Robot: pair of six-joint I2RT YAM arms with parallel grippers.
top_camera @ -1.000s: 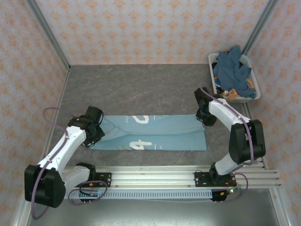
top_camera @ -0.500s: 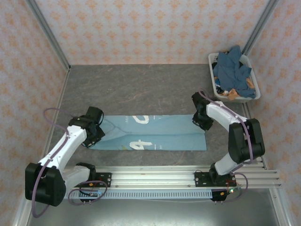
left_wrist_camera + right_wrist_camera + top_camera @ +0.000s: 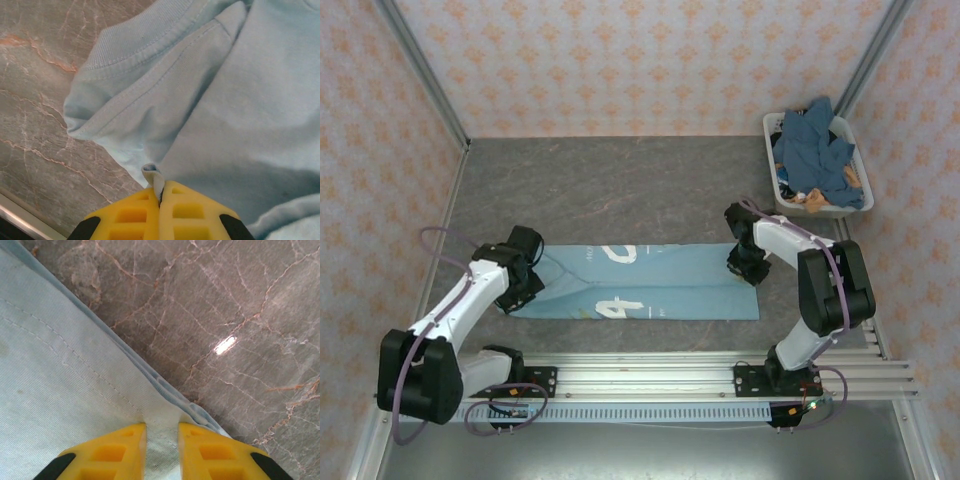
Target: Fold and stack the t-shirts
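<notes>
Just now right tool (image 3: 161, 429) slid onto shirt (image 3: 660, 285) hem, jaws parted; left tool (image 3: 161, 194) pinches collar end; fold grab looks near.

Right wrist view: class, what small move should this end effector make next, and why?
Probably close the right end effector on the hem of the shirt: its fingers stand apart over that edge, while the left end effector is shut on a tuck of cloth at the other end.
</notes>
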